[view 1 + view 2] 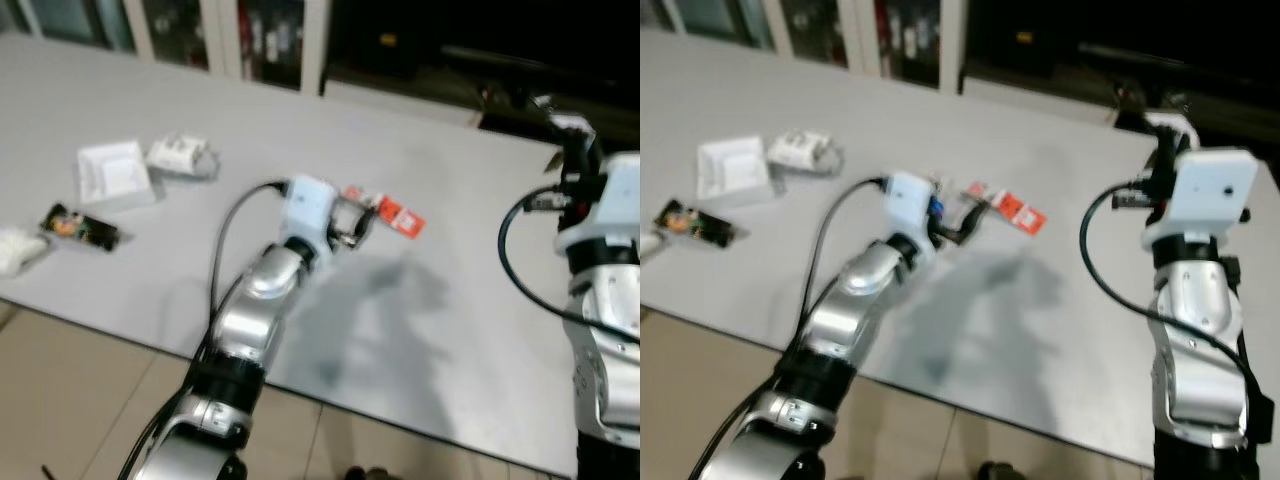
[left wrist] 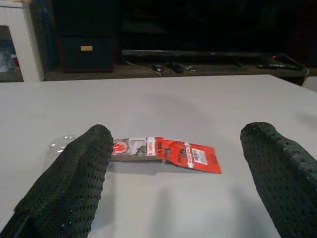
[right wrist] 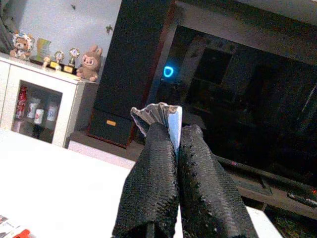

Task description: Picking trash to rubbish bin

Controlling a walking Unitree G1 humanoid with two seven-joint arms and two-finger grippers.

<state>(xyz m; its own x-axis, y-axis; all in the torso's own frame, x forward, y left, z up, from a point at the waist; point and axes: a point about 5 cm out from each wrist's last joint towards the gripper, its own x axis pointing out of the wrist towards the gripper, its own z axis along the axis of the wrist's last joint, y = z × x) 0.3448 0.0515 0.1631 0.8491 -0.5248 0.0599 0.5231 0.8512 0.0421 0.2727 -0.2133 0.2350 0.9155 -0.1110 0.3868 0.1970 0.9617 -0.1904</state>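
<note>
Far left of the head view: white crumpled scrap (image 1: 18, 248), dark printed wrapper (image 1: 80, 227), square white tray (image 1: 113, 172) and clear plastic packet (image 1: 182, 156) all lie untouched on the grey counter (image 1: 470, 300). Centre: left hand (image 2: 178, 163) spread wide, empty, lined up just short of the flat red-and-white wrapper (image 2: 166, 153). Right: right hand (image 3: 173, 148) clamped on a small silvery foil scrap (image 3: 157, 115), raised over the counter. Bin unseen; judged early, nothing binned yet.

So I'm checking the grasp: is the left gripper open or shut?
Open. The left gripper has its two black fingers spread wide, with the red wrapper lying flat on the table between them.
</note>
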